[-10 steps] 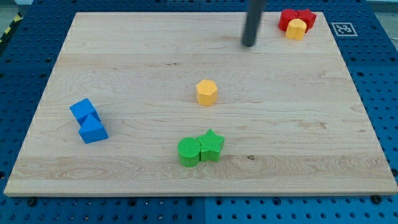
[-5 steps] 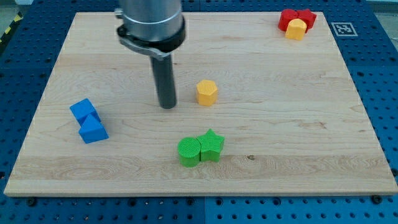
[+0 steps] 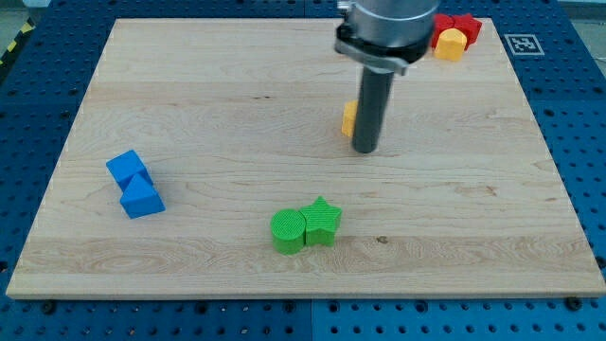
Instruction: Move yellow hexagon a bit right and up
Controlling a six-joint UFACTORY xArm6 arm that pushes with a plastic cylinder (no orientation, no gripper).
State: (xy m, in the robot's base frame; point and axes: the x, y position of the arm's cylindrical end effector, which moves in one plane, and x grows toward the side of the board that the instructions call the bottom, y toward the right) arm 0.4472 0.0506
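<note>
The yellow hexagon (image 3: 349, 117) sits near the board's middle, a little toward the view's top, mostly hidden behind my rod; only its left edge shows. My tip (image 3: 365, 149) rests on the wooden board (image 3: 189, 95) right in front of the hexagon, at its lower right side. Whether the tip touches it I cannot tell.
Two blue blocks (image 3: 133, 183) lie together at the view's left. A green cylinder (image 3: 288, 231) and a green star (image 3: 322, 220) touch near the bottom centre. Red blocks (image 3: 453, 26) and a yellow block (image 3: 452, 43) cluster at the top right corner.
My rod swept from the hexagon's left to its lower right side. The yellow hexagon moved right and up by a small distance. Other blocks stayed put.
</note>
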